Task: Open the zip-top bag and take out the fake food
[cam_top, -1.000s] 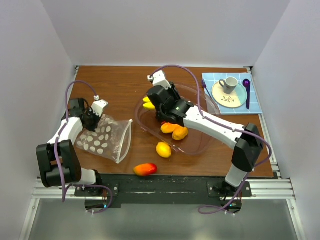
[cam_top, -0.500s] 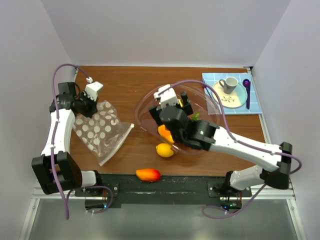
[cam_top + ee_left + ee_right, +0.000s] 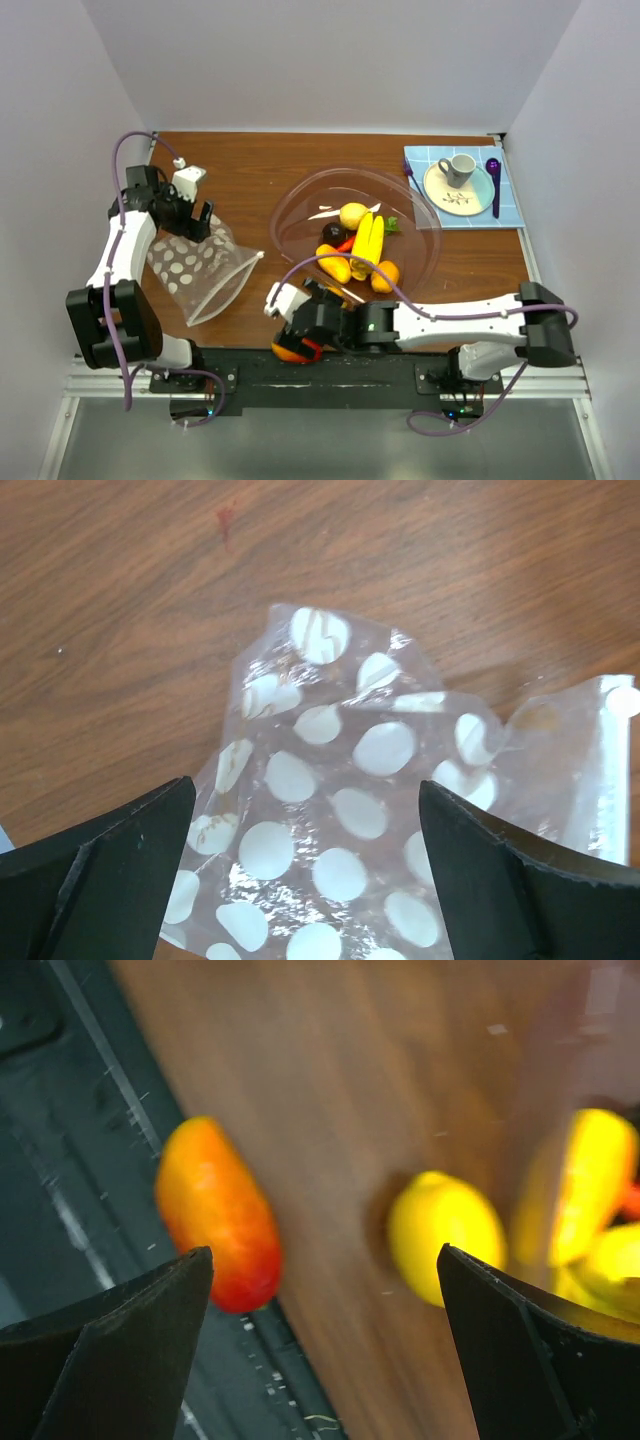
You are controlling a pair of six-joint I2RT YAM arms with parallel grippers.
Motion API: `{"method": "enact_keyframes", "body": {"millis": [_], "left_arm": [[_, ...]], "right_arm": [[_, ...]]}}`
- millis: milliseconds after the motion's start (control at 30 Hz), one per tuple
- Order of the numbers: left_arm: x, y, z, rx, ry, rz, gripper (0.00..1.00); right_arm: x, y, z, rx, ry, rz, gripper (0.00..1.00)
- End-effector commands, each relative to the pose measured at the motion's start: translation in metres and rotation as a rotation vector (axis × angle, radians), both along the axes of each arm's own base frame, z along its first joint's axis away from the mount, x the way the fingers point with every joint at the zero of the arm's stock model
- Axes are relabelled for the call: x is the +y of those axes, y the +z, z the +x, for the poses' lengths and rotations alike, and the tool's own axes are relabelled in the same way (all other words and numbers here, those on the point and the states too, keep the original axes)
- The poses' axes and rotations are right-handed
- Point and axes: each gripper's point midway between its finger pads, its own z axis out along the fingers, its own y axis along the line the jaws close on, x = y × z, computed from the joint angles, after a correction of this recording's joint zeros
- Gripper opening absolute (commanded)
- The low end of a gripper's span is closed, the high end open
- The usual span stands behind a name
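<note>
Table of brown wood-grain carries everything. Largest on it is a rigid, pink-tinted transparent bowl, just toward 3 o'clock of centre, which holds most of the fake food: yellow and orange rounded plastic pieces bunched together. At 9 o'clock the zip-top bag, a clear crinkly pouch printed with white dots, lies flat on the wood, its zip edge facing 4 o'clock. A blue checked placemat in the 1 o'clock corner bears a plate, a cup and a purple spoon.

The left tool stands over the bag's 12 o'clock end with its fingers spread wide, gripping nothing; whether they touch the plastic I cannot tell. The right tool is at the 6 o'clock edge, also fully spread and holding nothing. In its blurred wrist view a red-orange oblong piece lies at the table's rim and a yellow rounded piece lies just beside the bowl.
</note>
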Motion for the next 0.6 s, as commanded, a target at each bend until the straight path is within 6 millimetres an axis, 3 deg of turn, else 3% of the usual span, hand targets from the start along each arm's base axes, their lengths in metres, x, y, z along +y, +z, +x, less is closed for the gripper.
{"method": "enact_keyframes", "body": {"millis": [0,133,300,567], "left_arm": [[-0.011,0.058,0.021,-0.148,-0.010,-0.023,1.00],[-0.021,0.096,0.012,-0.202,-0.055,-0.044,1.00],[-0.044,0.130,-0.016,-0.224,-0.145,-0.112,1.00],[-0.054,0.145,-0.035,-0.263,-0.179,-0.136,1.00]], "right_arm": [[0.024,-0.020,-0.030,0.097,0.125,0.008,0.99],[0.031,-0.043,-0.030,0.099,0.139,-0.030,0.99],[0.039,-0.075,-0.029,0.105,0.174,-0.090,0.99],[0.042,-0.114,-0.032,0.215,0.176,-0.136,0.99]]}}
